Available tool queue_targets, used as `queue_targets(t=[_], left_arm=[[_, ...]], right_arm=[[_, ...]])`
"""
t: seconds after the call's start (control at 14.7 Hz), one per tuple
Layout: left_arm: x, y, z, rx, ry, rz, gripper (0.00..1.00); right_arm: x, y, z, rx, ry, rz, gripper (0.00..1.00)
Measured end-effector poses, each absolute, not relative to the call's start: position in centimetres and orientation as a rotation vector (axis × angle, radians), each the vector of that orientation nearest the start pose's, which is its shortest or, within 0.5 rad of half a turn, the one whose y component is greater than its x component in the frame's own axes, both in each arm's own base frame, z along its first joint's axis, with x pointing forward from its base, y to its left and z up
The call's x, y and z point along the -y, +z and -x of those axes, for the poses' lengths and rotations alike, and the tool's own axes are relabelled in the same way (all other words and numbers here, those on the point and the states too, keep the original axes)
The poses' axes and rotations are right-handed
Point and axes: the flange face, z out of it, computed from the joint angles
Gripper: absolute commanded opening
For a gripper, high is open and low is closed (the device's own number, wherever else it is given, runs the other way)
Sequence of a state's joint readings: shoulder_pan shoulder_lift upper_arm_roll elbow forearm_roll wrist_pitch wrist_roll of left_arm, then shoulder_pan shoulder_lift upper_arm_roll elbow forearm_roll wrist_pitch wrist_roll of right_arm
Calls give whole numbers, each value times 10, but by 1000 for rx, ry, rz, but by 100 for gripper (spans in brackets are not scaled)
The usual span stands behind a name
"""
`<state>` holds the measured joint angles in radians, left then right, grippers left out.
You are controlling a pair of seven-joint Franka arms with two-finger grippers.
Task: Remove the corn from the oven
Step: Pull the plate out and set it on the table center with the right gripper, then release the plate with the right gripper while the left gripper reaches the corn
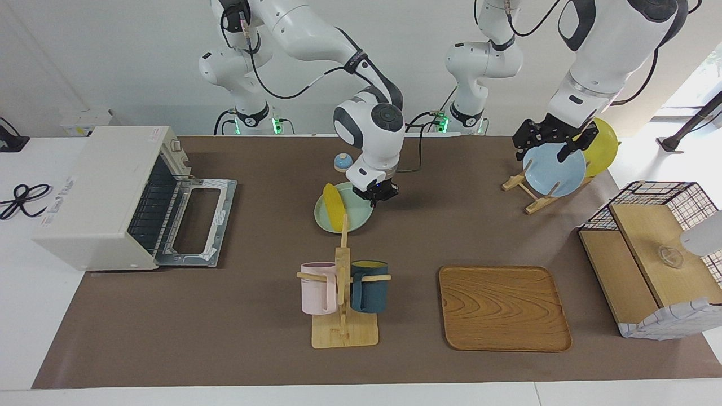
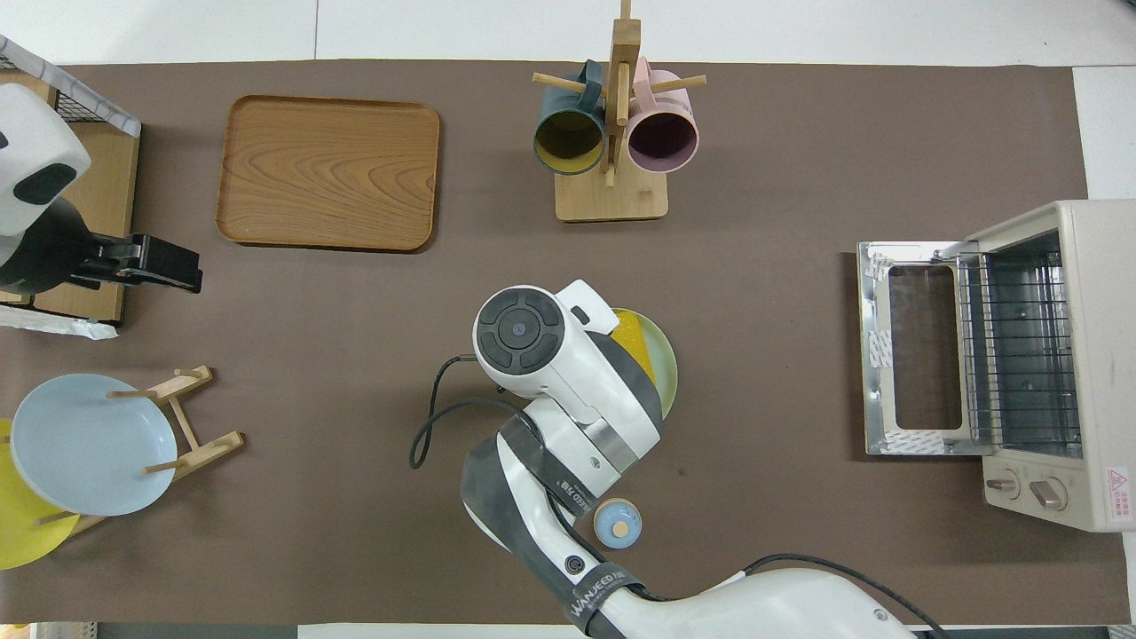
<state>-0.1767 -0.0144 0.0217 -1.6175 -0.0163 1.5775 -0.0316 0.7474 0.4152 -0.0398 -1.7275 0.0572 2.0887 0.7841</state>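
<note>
plain white wall [image 1: 113, 67], brown-covered table [image 1: 169, 338], bright window [image 1: 699, 79]

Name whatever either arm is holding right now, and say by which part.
The right tool is shut on the rim of the pale green plate carrying the corn. The left tool holds nothing, open high up beside the wooden shelf.

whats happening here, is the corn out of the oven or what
Yes. The corn lies on a pale green plate in the middle of the table, well clear of the oven, whose door hangs open. The right gripper is shut on the plate's rim, nearer to the robots than the mug rack. The left gripper waits open high up beside the wooden shelf.
</note>
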Motion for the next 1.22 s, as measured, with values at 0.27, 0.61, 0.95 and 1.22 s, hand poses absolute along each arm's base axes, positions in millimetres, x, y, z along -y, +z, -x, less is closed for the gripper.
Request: queue_targets(t=[0.27, 0.61, 0.95, 1.22], left_arm=[[86, 611, -543, -194, 43, 3149, 100], [88, 607, -542, -197, 56, 3148, 100], [102, 588, -533, -239, 121, 3138, 100], [149, 571, -511, -310, 93, 3131, 100]], right_arm=[[-429, 346, -500, -236, 100, 3063, 32], [-387, 391, -532, -261, 60, 3040, 23], [-266, 415, -569, -222, 157, 3164, 0], [-196, 375, -570, -146, 237, 3221, 0]])
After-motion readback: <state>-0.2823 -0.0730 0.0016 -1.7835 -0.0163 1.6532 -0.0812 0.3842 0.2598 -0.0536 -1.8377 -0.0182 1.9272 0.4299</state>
